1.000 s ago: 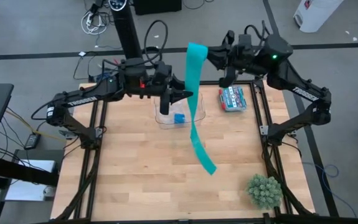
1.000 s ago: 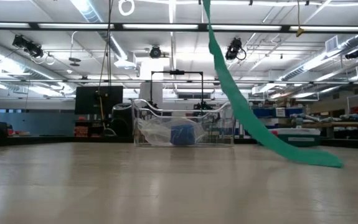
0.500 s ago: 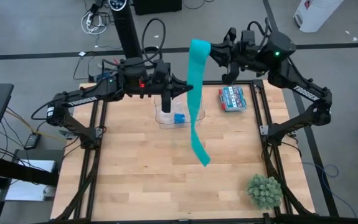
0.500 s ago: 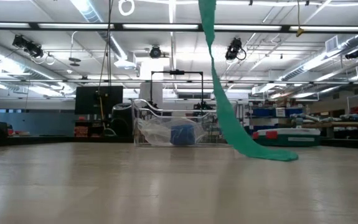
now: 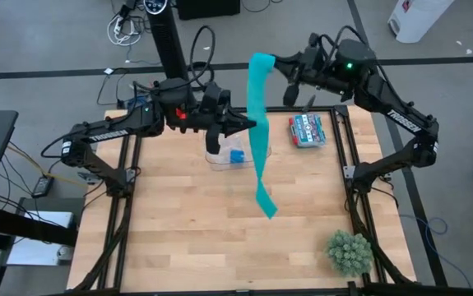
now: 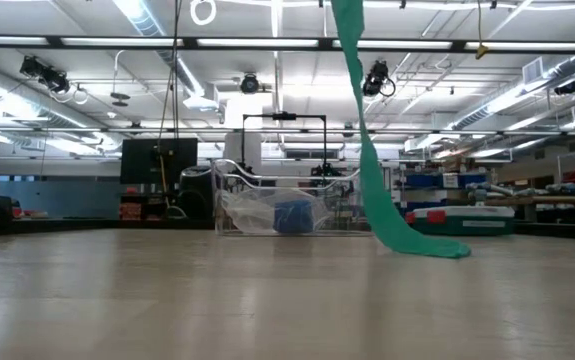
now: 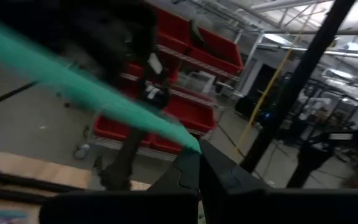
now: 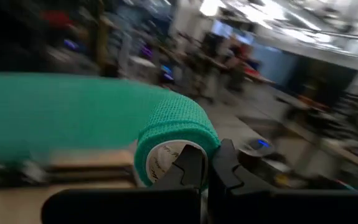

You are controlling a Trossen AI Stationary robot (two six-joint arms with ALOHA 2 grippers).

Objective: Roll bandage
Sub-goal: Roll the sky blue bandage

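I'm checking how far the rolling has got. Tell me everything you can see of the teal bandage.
The teal-green woven fabric bandage is mostly unrolled: a long, narrow ribbon hanging from a small coil with a white core, which the right claw holds shut high above the table. The left claw is shut on the ribbon partway down. Its loose end lies crumpled on the light wooden table.

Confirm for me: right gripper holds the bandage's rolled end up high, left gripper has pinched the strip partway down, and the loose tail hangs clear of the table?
Not quite: in the low view the bandage tail lies on the table, not clear of it. The right gripper does hold the rolled end high, and the left gripper is shut on the strip partway down.
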